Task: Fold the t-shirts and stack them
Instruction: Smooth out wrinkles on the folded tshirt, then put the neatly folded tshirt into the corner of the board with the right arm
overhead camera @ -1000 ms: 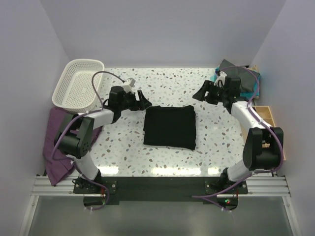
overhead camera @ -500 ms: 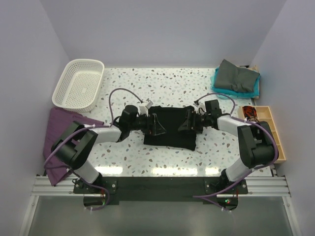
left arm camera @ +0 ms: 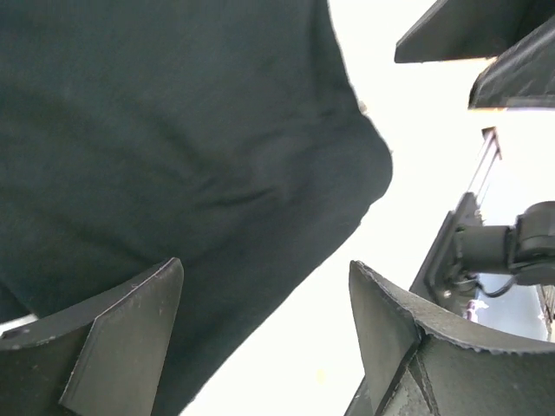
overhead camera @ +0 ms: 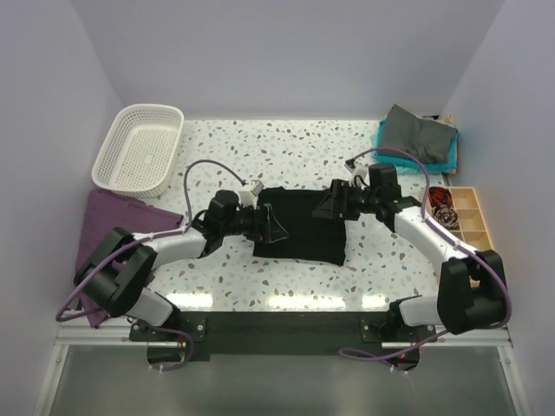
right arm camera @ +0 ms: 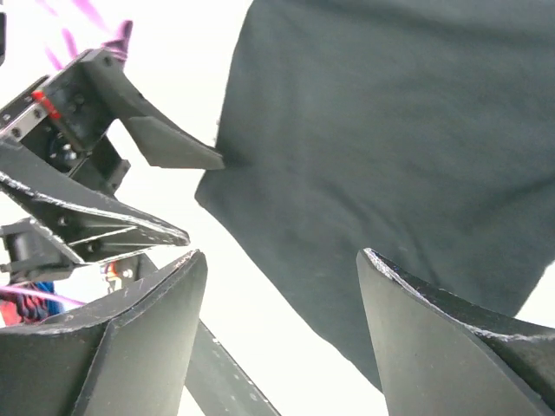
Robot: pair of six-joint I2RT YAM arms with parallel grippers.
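**Both hands spread at the folded black tee**

The black t-shirt (overhead camera: 299, 227) lies folded flat in the middle of the speckled surface (overhead camera: 260, 147). It forms a nearly square pad, a little longer left to right than near to far. Its edges run almost parallel to the surface's edges, with the near edge dipping slightly toward the right.

The left hand (overhead camera: 270, 225) is at the shirt's left edge, pointing right across it, with its fingers well apart and nothing between them but the cloth below. The right hand (overhead camera: 329, 206) is at the shirt's far right corner, pointing left, with its fingers also spread and gripping nothing. Whether either hand touches the cloth cannot be told.

Beyond the black shirt to the right, the dark grey t-shirt (overhead camera: 418, 132) rests on the teal t-shirt (overhead camera: 444, 159). Beyond it to the left stands a white lattice basket (overhead camera: 139, 149). A purple cloth (overhead camera: 106, 227) lies to the black shirt's left and a wooden tray (overhead camera: 468, 212) to its right.
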